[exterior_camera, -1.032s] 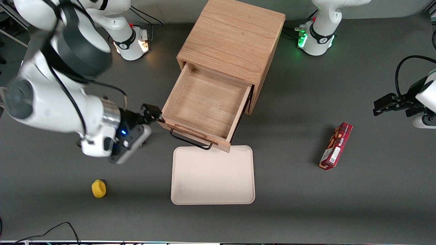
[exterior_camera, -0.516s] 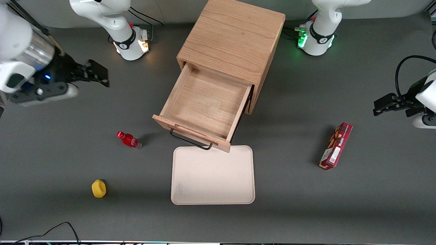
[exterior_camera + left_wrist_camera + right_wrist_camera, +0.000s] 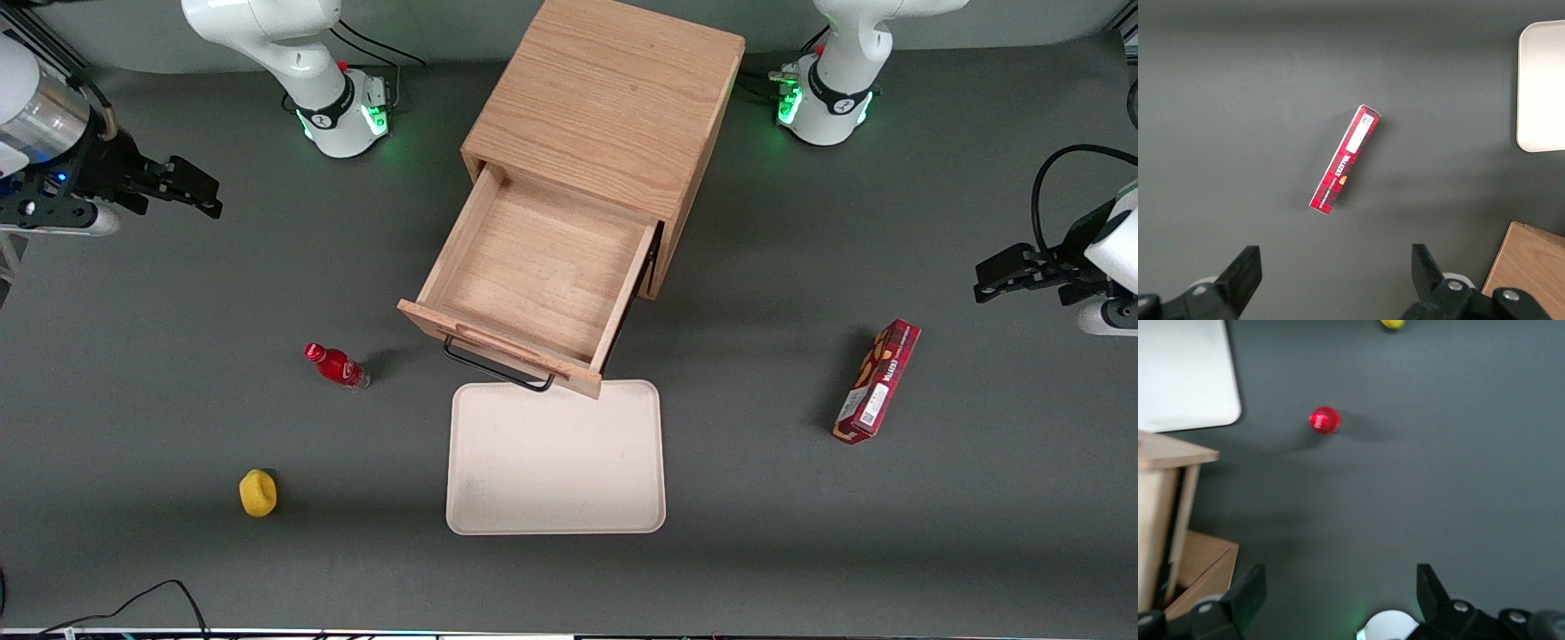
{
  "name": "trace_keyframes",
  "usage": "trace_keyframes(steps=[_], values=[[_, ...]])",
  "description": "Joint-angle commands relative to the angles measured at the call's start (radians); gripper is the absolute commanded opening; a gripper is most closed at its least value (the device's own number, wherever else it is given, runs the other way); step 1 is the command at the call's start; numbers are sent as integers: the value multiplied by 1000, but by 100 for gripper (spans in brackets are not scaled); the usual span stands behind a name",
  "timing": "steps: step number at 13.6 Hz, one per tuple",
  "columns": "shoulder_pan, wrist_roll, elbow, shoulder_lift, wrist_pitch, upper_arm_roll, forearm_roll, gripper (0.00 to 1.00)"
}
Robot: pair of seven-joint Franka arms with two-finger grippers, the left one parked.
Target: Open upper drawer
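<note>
Judging the step: the upper drawer (image 3: pixel 542 280) stands pulled well out of the cabinet (image 3: pixel 613 98), its wooden box bare inside, so the opening looks done and only a retreat to rest seems left.
Gripper: the gripper (image 3: pixel 191 189) hangs high over bare table at the working arm's end, well apart from the drawer; its two fingers are spread with nothing between them, as the right wrist view (image 3: pixel 1338 597) also shows.
Next move: none is called for on the drawer, as I judge it; if more travel were wanted, the gripper would have to come back down to the black handle (image 3: pixel 498 366) and pull along the drawer's own slide line.
Drawer place: it juts from the cabinet's front toward the front camera, its front panel (image 3: pixel 498 347) overhanging the far edge of the tray (image 3: pixel 556 462).
Drawer heading: the front panel faces the front camera, skewed toward the working arm's end, since the whole cabinet sits turned on the table.
Long axis: the panel and the handle run crosswise to the pull line, and the box looks only a little wider than it is deep.
Lower drawer: hidden under the open one, so its state cannot be told.
Other things: a red bottle (image 3: pixel 336 365) beside the drawer, a yellow object (image 3: pixel 258 493) nearer the front camera, a red carton (image 3: pixel 877 381) toward the parked arm's end.
</note>
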Motion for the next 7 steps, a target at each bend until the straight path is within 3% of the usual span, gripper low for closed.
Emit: trace_keyframes(steps=[1,7], values=[[7,30,-105,-73,62,-49,-7,100],[9,19,24,-19,-10,-55,-17,100]])
